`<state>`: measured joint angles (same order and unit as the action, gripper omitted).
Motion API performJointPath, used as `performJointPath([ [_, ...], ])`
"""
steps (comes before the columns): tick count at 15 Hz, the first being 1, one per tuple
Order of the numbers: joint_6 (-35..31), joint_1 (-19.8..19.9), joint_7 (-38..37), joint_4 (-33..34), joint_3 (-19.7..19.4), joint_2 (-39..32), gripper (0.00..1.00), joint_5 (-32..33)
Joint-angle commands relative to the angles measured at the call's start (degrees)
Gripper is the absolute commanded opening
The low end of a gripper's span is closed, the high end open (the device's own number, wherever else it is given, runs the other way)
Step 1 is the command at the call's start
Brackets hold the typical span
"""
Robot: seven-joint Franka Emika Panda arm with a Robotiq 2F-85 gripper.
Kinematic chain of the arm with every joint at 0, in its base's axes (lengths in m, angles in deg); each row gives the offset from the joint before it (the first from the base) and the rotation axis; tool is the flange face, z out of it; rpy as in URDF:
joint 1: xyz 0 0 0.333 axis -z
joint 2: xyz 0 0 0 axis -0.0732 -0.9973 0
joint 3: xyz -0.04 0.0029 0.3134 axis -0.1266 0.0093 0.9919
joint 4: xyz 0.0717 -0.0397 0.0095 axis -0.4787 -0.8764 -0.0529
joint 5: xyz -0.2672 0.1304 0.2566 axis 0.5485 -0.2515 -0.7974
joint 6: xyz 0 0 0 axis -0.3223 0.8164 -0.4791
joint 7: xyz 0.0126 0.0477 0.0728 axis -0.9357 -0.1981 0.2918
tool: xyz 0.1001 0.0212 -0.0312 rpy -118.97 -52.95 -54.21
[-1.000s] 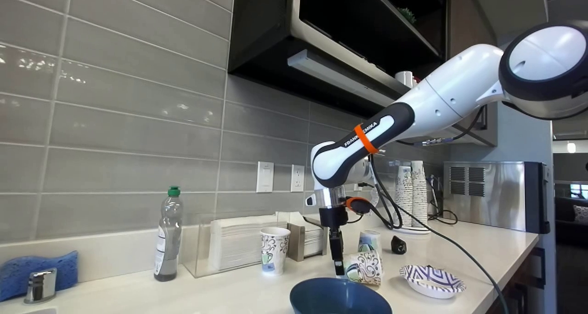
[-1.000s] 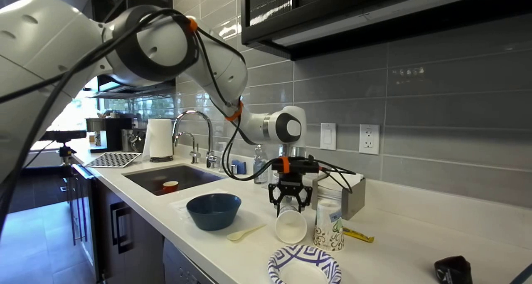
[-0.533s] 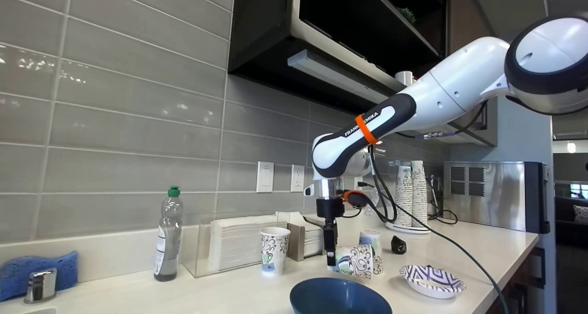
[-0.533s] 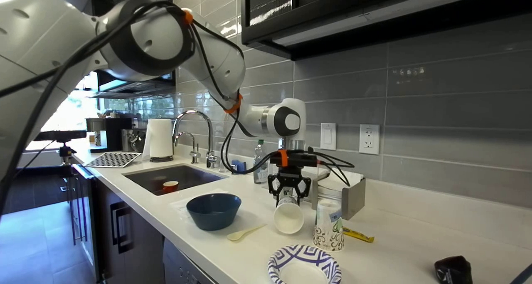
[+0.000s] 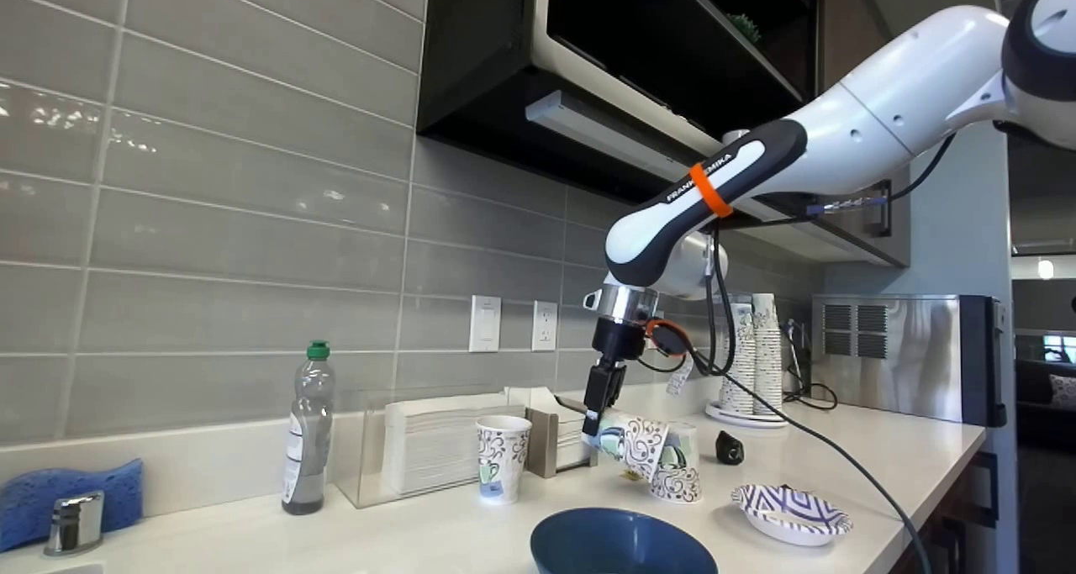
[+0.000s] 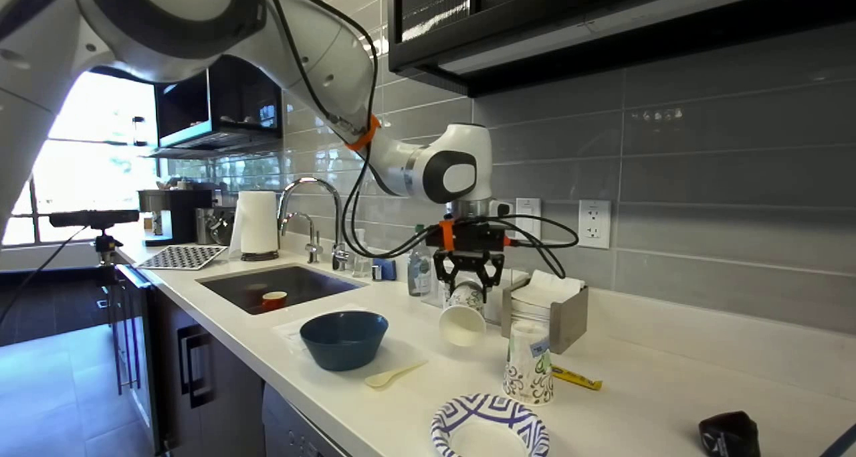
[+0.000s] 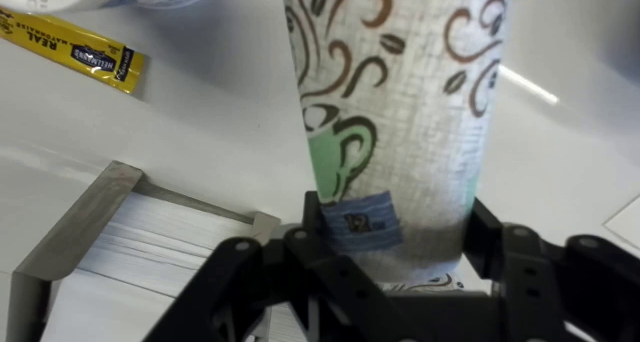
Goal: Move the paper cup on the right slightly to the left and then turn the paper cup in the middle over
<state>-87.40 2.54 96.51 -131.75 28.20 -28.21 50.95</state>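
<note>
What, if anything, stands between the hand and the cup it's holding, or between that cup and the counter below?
Nothing visible: the hand grips the tilted cup directly, and an exterior view shows nothing between that cup and the counter below. The upside-down cup stands off to one side, with a gap between.

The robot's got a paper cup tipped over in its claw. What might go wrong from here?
The gripper holds the tilted paper cup near its base, so the cup might slip out or get dented. Its open end could knock the upside-down paper cup standing close by. And if lowered at this slant, it may topple onto its side on the counter instead of settling on its rim.
</note>
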Motion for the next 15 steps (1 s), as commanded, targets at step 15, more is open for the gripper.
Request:
performJointPath([
  [15, -49.3, 5.9, 11.9, -29.2, 12.0, 12.3, 0.41, -33.2],
])
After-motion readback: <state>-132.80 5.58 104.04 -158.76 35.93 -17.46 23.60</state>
